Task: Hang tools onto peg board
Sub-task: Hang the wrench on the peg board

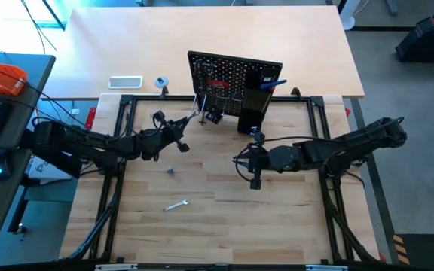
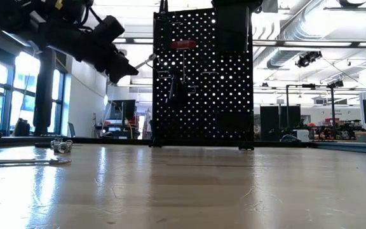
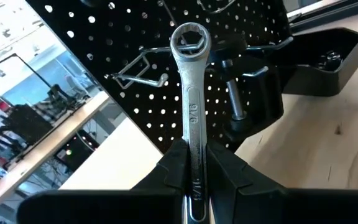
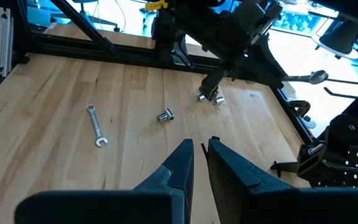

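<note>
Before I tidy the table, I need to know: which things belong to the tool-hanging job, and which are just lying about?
Job:
- peg board
- silver wrench held in the left gripper
- second wrench on the table
- right gripper, waiting

Lying about:
- small metal fitting
- white tray

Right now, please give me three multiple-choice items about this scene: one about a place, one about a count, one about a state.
1. Where is the upright black perforated peg board?
A. table's far side
B. table's near edge
C. lying flat

2. How many silver wrenches lie flat on the wooden table?
A. none
B. one
C. three

3. What does the left pincer do?
A. stays open
B. grips a screwdriver
C. grips a silver ring-end wrench

Answers:
1 A, it stands beyond both arms.
2 B, one small wrench lies there.
3 C, its fingers clamp the shank.
</note>
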Action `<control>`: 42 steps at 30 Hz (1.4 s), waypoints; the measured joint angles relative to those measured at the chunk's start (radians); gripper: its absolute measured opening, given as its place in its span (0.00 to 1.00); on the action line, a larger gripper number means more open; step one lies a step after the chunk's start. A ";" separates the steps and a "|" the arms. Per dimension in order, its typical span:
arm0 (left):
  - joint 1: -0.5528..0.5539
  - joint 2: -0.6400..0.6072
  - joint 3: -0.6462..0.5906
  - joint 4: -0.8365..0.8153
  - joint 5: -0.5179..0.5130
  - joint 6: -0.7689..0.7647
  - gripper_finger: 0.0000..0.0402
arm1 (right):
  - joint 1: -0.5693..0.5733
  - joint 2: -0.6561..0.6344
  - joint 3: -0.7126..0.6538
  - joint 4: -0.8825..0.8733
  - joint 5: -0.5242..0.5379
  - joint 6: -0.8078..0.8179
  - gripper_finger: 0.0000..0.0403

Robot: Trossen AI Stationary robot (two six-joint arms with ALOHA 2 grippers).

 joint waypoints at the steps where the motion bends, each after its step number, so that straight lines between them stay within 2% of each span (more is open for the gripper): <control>1: -0.009 0.000 0.000 0.000 -0.010 0.002 0.06 | 0.000 0.000 0.000 0.000 0.000 0.000 0.10; 9: -0.067 0.000 0.000 -0.002 -0.111 0.052 0.06 | 0.000 0.000 0.000 -0.001 0.000 0.000 0.10; 19: -0.074 0.000 0.000 -0.003 -0.164 0.063 0.06 | 0.000 0.000 0.000 -0.008 0.000 0.007 0.10; 32: -0.073 0.000 0.000 -0.033 -0.203 0.061 0.06 | 0.000 0.000 0.000 -0.023 0.000 0.011 0.10; 42: -0.034 0.000 0.000 -0.034 -0.170 0.061 0.06 | 0.000 0.000 0.000 -0.022 0.000 0.008 0.10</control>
